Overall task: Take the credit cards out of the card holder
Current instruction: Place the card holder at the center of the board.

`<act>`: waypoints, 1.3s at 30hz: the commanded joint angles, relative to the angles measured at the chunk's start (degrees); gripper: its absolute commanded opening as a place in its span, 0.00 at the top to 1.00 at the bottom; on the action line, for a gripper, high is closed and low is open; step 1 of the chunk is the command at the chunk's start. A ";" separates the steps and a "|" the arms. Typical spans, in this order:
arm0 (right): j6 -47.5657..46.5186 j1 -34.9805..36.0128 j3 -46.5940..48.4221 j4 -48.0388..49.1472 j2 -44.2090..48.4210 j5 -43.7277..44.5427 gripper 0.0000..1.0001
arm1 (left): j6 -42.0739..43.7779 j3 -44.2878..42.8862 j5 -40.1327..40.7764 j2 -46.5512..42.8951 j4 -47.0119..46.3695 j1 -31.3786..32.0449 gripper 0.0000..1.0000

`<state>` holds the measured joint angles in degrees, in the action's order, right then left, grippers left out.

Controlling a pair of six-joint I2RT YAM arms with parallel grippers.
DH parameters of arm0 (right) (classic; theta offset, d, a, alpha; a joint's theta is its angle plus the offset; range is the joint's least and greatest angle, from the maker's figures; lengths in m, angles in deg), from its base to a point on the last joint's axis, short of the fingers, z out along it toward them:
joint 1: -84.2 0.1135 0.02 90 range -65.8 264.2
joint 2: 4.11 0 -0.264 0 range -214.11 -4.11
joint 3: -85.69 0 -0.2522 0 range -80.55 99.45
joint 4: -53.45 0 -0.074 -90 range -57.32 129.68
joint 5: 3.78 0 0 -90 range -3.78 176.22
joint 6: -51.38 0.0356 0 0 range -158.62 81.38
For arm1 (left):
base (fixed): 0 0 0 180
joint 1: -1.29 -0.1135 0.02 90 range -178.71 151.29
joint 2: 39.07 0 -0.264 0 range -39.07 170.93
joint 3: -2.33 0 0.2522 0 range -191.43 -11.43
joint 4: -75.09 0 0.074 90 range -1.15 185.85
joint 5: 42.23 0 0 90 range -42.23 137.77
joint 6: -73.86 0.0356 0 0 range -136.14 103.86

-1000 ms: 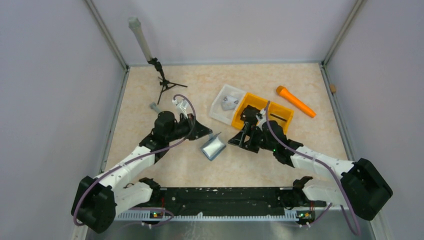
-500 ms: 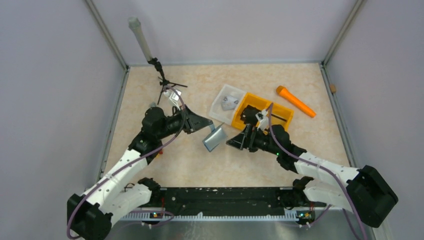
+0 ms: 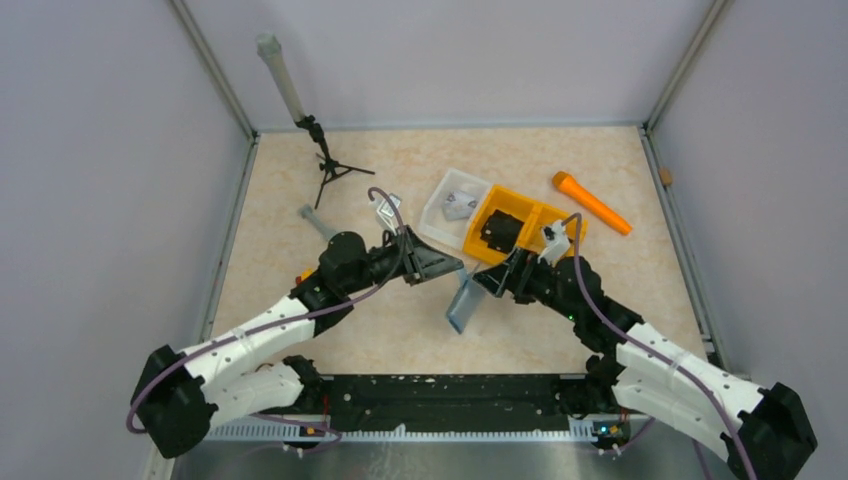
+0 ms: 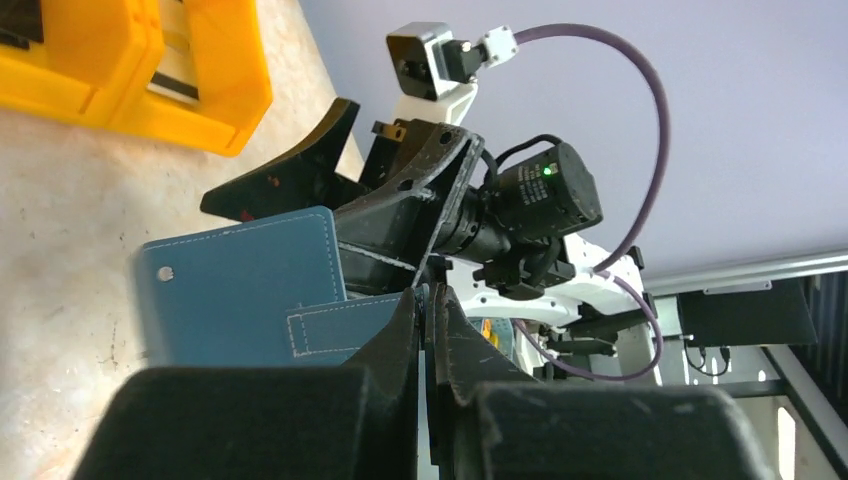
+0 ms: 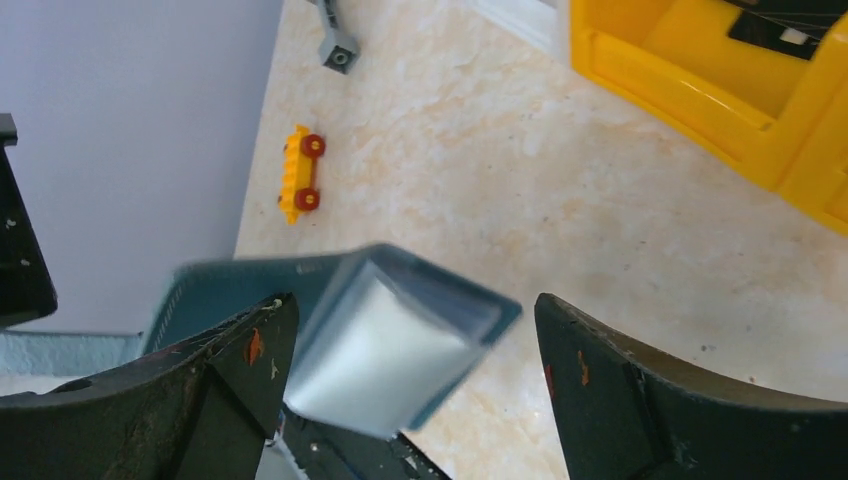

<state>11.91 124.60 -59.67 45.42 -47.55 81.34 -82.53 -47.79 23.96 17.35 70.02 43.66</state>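
The work looked to be at the opening-and-steadying step, with no card seen clear of the card holder (image 3: 463, 305). It hung tilted from the left gripper above the table (image 3: 380, 335), near its middle, between the two grippers and just in front of the orange bin (image 5: 680, 105). The left gripper (image 4: 430, 295) had its fingers pressed together with barely a slit between them, right against a stitched strap of the holder; whether the strap or a card edge was pinched there could not be told. The right gripper (image 5: 415, 300) was spread wide, with the holder between its fingers, at or near one of them but not clamped. The holder was a flat teal-blue fold with pale stitching and a small light stud at one outer corner. In the right wrist view it gaped open, blurred, showing a lighter inside and a grey rectangular panel. The next move probably called for one gripper to pin a leaf firmly and the other to find a card's exposed edge and draw it straight along its pocket; a loose grip would likely let the thin holder tip or fold shut
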 commanded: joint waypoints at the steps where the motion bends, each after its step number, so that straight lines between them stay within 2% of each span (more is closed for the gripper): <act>1: -1.49 0.30 3.22 -8.06 0.35 4.62 0.11 | -7.08 4.94 5.17 3.34 -16.42 1.56 1.00; 5: -2.05 0.37 4.40 -10.82 -3.44 4.62 0.12 | -5.50 9.69 5.88 8.02 -18.17 0.00 1.00; 9: -2.45 0.38 5.03 -11.05 -8.52 3.08 0.13 | -2.39 12.43 1.75 15.48 -20.01 -0.94 1.00; 13: -3.37 0.38 4.77 -8.90 -11.32 -0.59 0.22 | 1.41 14.74 0.72 19.21 -19.79 -1.01 1.00; 19: -4.52 1.32 5.75 -9.89 -13.29 -0.97 0.23 | 11.23 13.09 5.79 12.90 -4.17 -1.13 1.00; 25: -3.70 2.07 5.81 -8.92 -13.86 -1.11 0.28 | 18.56 7.09 10.88 7.80 11.49 -3.21 1.00; 29: -3.11 2.69 4.44 -6.53 -12.20 -1.17 0.32 | 19.87 6.08 8.81 8.99 12.72 -6.85 1.00; 34: -2.22 3.57 2.71 -3.70 -11.38 -1.93 0.37 | 24.44 2.44 8.78 15.34 15.46 -9.06 1.00; 39: -1.72 4.87 4.42 -5.48 -14.97 -1.51 0.36 | 30.00 -0.90 14.15 19.01 22.27 -9.48 1.00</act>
<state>9.35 128.08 -56.89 38.80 -60.29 79.88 -59.08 -44.95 33.42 35.08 85.78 34.57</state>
